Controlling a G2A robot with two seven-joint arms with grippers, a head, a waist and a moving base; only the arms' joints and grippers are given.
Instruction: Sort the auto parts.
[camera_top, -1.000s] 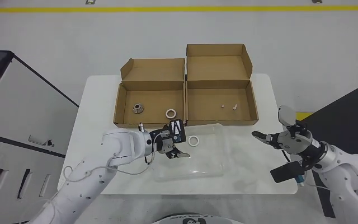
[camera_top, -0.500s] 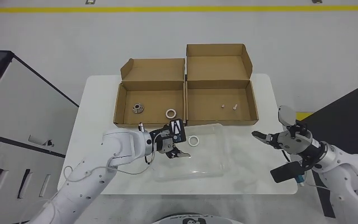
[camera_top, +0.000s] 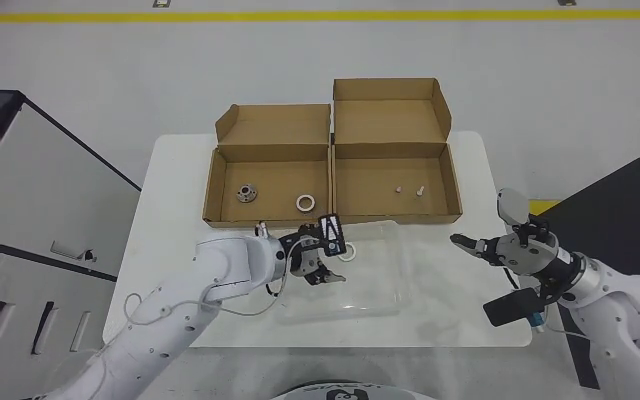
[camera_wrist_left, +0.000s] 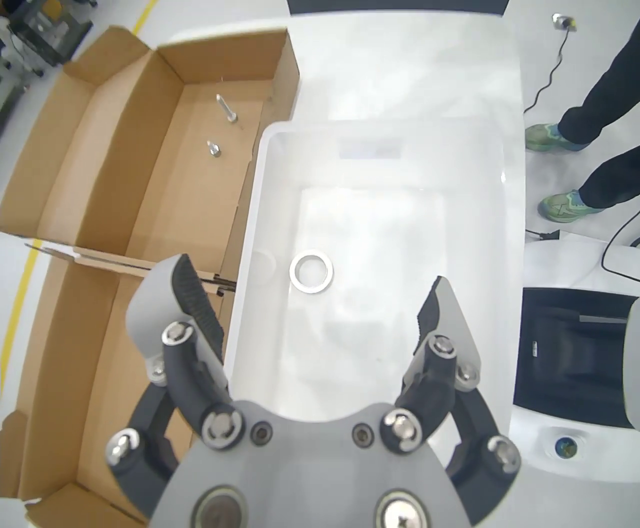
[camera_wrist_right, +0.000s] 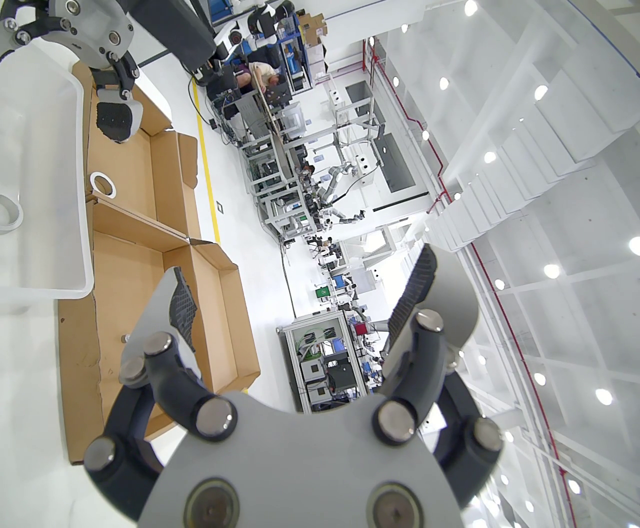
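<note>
White ring (camera_wrist_left: 311, 271) in the clear bin (camera_wrist_left: 380, 125) now lies beneath the left tool (camera_wrist_left: 310, 278), which has advanced with fingers apart; a grasp likely follows.

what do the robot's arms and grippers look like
The left arm and right arm are glossy white rounded shells; a thin cable loops along the left. The left gripper and right gripper match: two curved grey fingers with black ribbed pads, black linkages, silver bolts and a grey base plate. A black block with white marks sits at the left wrist.
</note>
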